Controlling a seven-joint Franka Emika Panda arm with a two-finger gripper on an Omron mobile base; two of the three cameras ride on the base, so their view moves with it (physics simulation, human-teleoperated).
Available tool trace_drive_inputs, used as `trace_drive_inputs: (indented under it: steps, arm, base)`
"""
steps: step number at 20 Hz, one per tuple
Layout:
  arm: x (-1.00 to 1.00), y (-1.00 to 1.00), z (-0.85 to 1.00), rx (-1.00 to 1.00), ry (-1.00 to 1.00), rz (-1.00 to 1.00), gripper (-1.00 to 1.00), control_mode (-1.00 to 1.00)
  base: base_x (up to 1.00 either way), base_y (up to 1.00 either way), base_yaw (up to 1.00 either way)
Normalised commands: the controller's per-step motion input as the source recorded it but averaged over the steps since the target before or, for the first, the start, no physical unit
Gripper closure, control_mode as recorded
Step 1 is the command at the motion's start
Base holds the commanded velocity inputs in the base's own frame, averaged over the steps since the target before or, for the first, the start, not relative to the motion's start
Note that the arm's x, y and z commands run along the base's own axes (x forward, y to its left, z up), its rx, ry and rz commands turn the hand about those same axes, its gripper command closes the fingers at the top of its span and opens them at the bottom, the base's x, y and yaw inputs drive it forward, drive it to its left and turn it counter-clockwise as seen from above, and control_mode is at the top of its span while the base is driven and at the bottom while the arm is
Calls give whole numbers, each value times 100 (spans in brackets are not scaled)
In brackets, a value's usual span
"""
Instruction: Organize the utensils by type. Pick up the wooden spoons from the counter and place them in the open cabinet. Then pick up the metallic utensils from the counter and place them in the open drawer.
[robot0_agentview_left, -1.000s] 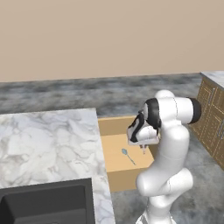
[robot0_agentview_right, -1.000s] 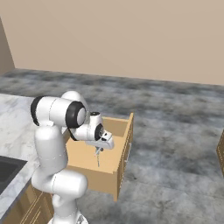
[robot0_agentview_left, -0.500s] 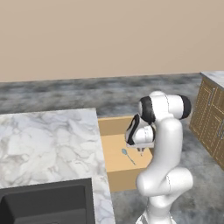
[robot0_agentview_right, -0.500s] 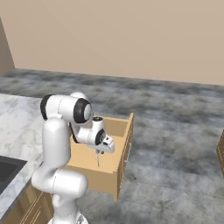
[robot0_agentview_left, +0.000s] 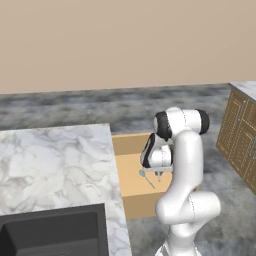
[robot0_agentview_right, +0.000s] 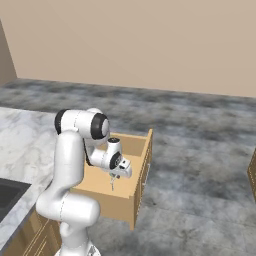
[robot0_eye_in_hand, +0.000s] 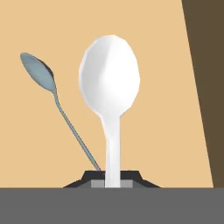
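Since a second ago the arm has drawn in over the open drawer (robot0_agentview_left: 131, 172), its hand now lower above the drawer's floor; the gripper (robot0_agentview_right: 113, 183) is closed tight on the handle of one whitish spoon (robot0_eye_in_hand: 110, 83), bowl pointing away from the hand; one bluish spoon (robot0_eye_in_hand: 40, 72) lies flat on the drawer bottom just beside it; two metallic utensils in all, both within the drawer; the marbled counter (robot0_agentview_left: 55, 165) stands to the left.
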Motion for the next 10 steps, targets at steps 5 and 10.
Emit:
trace_drive_inputs:
  steps: [5,10]
  arm:
    - [15,0,-29,1,0,0,100,-100]
    - [9,0,-18,2,0,0,100,-100]
  base:
    - [0,0,0]
    - [0,0,0]
